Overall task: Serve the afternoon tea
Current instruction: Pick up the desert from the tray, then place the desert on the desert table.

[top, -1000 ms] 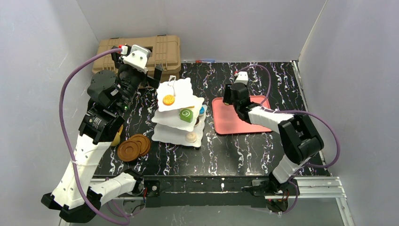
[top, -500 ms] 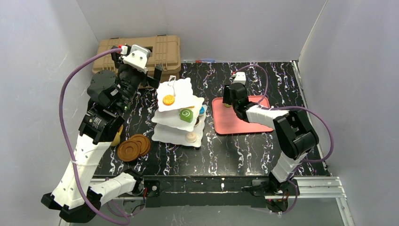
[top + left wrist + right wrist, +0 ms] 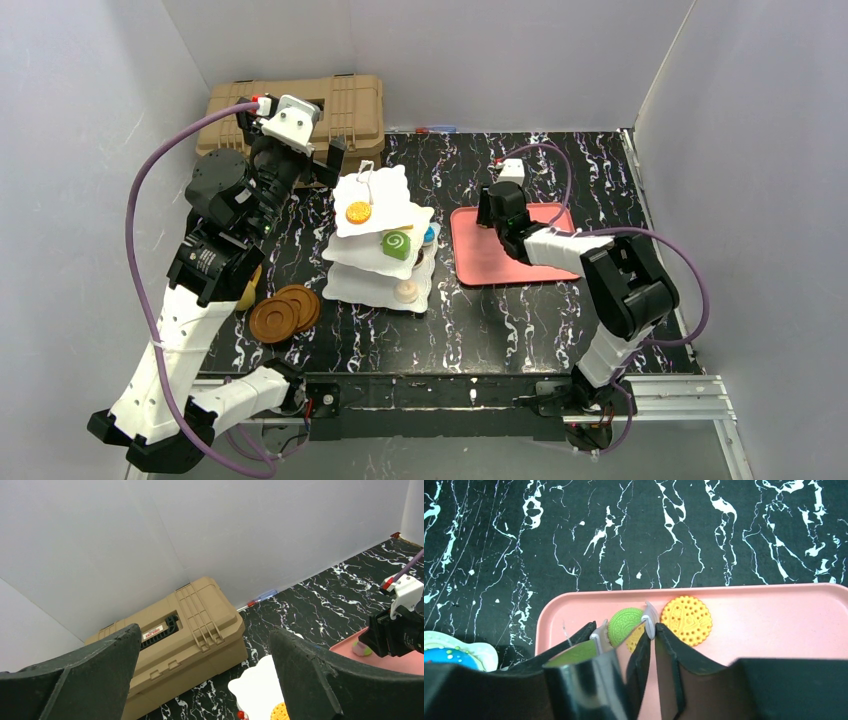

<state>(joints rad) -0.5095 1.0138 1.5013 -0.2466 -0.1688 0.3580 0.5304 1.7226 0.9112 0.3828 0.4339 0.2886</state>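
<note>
Green cookie (image 3: 623,622) is lying on the pink tray (image 3: 774,620), close to the tray's far rim and toward its left end. A yellow cookie (image 3: 686,620) is set flat just beside it, further along the same rim. A yellow sliver is seen under the green cookie's edge; whether it is filling or a separate piece cannot be told.

The right gripper (image 3: 624,628) is angled down over that spot with its jaws half closed. One pad is seen at each side of the green cookie, so it is judged to be clamped. Whether this is a pick-up or a set-down cannot be told.

Either way, the cookie should be kept centred between the pads and any travel made straight up from the tray. The jaw on the yellow cookie's side sits tight against it, so a sideways drift would likely drag it. If a release is intended, the jaws should be spread fully before any lift.

The white tiered stand (image 3: 390,192) is placed off the tray's left edge with pastries on its tiers. The brown saucers (image 3: 285,310) are further out beyond the stand. The left gripper (image 3: 204,645) is held wide open and empty, well apart from the tray, near the tan case (image 3: 200,612).
</note>
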